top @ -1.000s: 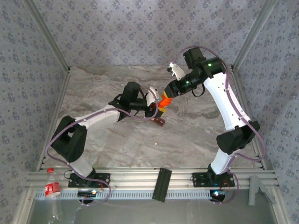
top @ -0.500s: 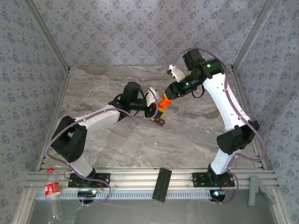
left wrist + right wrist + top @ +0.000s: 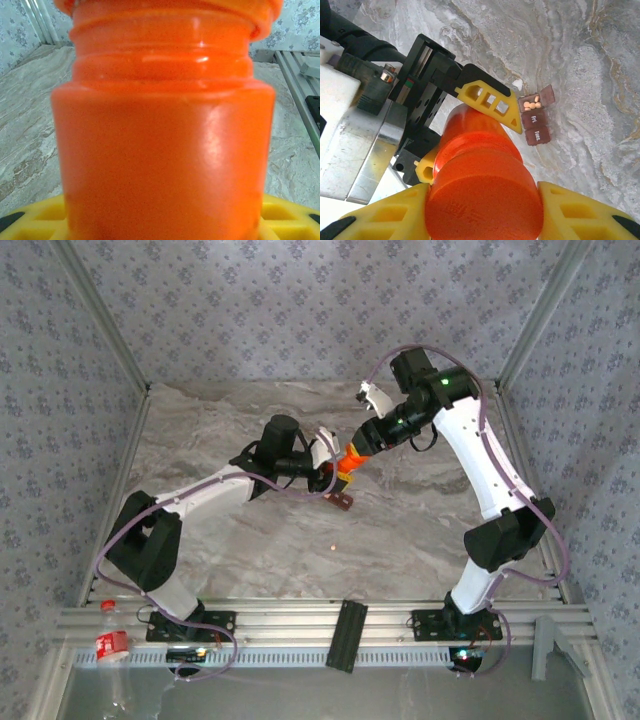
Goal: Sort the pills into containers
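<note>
The right fingers (image 3: 572, 212) are clamping the round cap (image 3: 482, 200) of the orange cylindrical bottle (image 3: 475, 145); the left fingers (image 3: 490, 102) are gripping its body. Just beyond the left fingers, the dark reddish-brown strip of containers (image 3: 536, 121) is lying on the table (image 3: 600, 75), its open compartment holding tiny pale pills (image 3: 534, 105).

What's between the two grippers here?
The orange bottle: left gripper clamps its body, right gripper its cap. Clearest in the right wrist view.
</note>
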Controlling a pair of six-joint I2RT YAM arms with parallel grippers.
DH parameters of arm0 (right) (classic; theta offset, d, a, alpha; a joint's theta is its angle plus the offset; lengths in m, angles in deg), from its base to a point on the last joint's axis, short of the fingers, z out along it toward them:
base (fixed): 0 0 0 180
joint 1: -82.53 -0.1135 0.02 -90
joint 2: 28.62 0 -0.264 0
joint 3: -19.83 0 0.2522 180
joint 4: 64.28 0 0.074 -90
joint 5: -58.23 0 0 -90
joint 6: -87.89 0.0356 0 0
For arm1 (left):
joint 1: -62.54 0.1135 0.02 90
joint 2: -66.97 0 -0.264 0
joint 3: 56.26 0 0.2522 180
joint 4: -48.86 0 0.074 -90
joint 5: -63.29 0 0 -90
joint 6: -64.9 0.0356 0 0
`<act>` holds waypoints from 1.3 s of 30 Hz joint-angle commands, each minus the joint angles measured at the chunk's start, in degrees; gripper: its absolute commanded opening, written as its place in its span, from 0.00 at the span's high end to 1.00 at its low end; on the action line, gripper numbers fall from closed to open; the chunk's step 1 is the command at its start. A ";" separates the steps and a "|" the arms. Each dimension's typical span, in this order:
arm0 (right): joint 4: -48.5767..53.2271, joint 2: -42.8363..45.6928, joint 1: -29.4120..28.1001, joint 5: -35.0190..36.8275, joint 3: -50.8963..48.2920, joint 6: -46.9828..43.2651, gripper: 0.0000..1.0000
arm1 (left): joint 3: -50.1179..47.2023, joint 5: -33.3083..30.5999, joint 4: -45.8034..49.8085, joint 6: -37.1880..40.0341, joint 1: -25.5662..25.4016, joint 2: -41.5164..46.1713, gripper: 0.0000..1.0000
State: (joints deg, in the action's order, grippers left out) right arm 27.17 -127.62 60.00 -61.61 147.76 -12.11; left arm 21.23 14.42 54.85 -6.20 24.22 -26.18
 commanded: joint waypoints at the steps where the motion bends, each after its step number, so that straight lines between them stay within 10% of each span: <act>1: 1.53 0.04 -0.55 -0.56 -0.25 -1.42 0.64 | 1.80 1.94 0.65 2.69 -0.68 2.87 1.00; 39: -0.48 -2.99 -1.87 -3.36 0.04 0.16 0.50 | -0.82 -0.72 -10.51 -4.43 -1.36 3.68 1.00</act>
State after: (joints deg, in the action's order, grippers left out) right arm 27.17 -129.61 59.13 -63.32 147.63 -12.59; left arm 19.28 12.41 54.13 -8.92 23.76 -24.71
